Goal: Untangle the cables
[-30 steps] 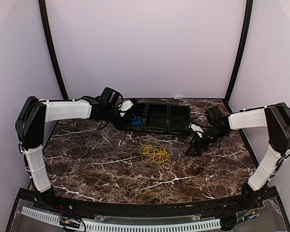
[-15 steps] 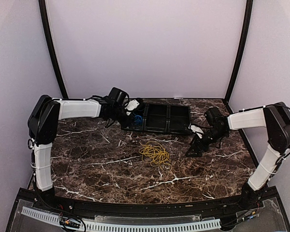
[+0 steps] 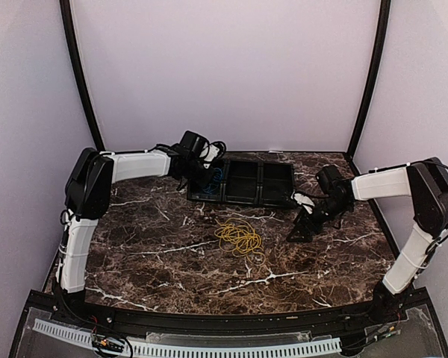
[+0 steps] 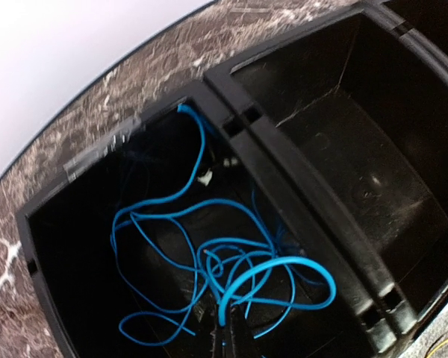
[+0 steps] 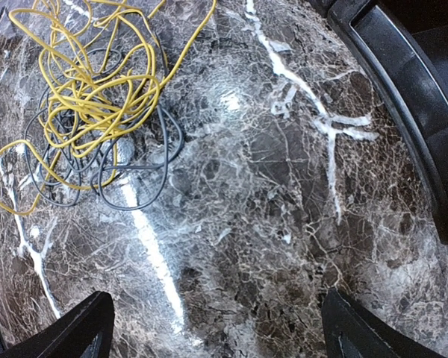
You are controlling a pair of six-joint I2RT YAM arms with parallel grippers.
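Desk: glossy dark brown marble pattern with white veins.

Left end effector: tips together, clamped on a raised loop of the thin blue cable. The rest of that cable lies in loose coils right below the tips, in the end compartment of the black moulded plastic tray, which has three compartments.

Right end effector: fingers wide apart, holding nothing, low over the desk. Ahead and left of it, well apart, the yellow cable lies in a loose heap, tangled with a dark grey cable that loops under and around it. The tray wall is off to its right.

Versus a second ago:
- The left arm has swung further in over the tray.
- The left end effector has gone from apart to closed.
- The right arm and the yellow heap are unchanged.
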